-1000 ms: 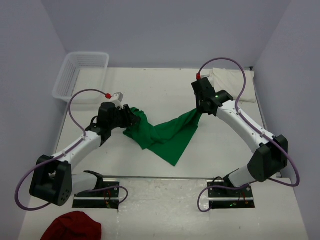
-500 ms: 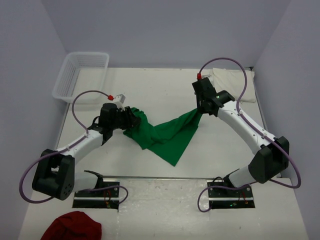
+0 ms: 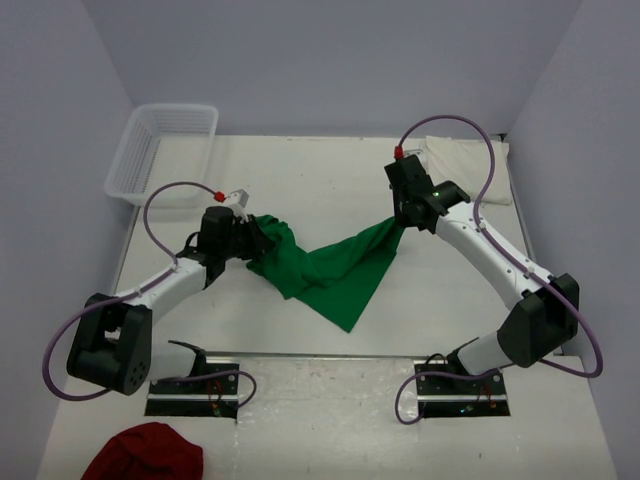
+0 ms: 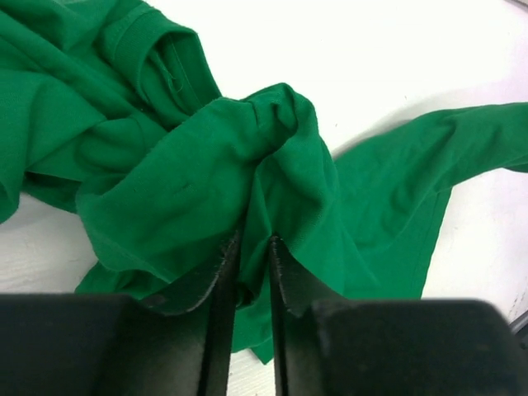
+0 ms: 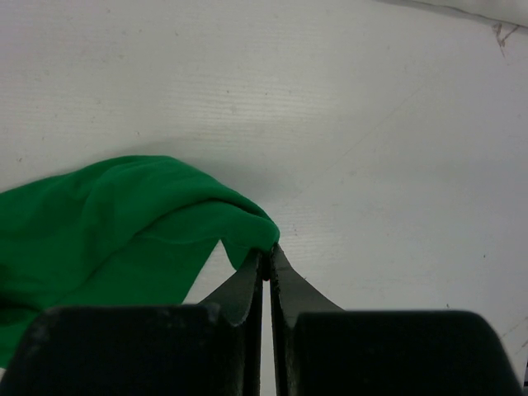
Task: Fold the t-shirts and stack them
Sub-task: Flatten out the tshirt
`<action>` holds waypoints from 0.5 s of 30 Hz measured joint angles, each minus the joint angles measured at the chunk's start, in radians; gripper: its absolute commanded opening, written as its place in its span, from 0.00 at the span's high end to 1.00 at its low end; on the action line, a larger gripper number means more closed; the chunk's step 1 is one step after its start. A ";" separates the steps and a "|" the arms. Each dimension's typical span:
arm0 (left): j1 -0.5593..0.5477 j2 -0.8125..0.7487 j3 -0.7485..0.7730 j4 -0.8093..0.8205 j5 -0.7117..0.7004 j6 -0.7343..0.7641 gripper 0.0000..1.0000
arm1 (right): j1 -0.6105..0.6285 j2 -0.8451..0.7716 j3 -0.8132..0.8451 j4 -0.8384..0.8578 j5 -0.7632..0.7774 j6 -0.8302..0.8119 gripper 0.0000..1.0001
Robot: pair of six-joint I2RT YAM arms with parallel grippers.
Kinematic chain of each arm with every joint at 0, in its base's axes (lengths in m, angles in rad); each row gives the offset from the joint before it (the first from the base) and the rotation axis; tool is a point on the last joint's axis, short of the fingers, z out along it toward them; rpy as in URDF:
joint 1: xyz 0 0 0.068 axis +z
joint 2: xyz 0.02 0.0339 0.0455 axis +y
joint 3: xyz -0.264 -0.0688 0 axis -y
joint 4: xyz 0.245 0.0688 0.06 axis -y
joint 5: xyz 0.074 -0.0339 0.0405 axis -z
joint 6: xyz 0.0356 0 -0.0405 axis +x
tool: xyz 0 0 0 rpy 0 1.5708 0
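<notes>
Cloth bridges the two arms: the bright green cotton t-shirt point(image 3: 325, 270) lies across the middle of the white table point(image 3: 300, 180), its long axis running left to right and tilting toward the far edge on the right side. The left claw point(image 4: 252, 247) sits at the shirt's bunched left end, its jaws drawn narrow on a raised fold of green cloth. The fold seems pinched between them, though the wrist view hides how deep it goes. The right claw point(image 5: 266, 252) is clamped tight on a thin corner at the shirt's right end. Between the two the fabric hangs slack into a loose point aimed at the near edge. Each arm has its own end, so the coming move likely turns on drawing those ends apart along that axis to spread the shirt flat. Bare table shows on the far side of the shirt. The folded cream-white cotton t-shirt point(image 3: 465, 157) rests at the far right corner, well apart. A white plastic mesh basket point(image 3: 130, 150) stands at the far left corner, and a crumpled dark red cloth point(image 3: 145, 452) lies at the near left corner.
</notes>
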 measured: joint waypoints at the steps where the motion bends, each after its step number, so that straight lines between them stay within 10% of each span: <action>1: 0.001 0.000 0.000 0.000 -0.002 0.000 0.83 | 0.000 0.000 0.000 0.000 0.000 0.000 1.00; 5: 0.008 0.000 0.002 -0.003 -0.008 0.002 0.99 | 0.000 0.000 0.000 0.000 0.000 0.000 1.00; 15: 0.023 -0.045 0.056 -0.080 -0.062 0.027 1.00 | 0.000 -0.002 0.000 -0.001 0.003 0.004 1.00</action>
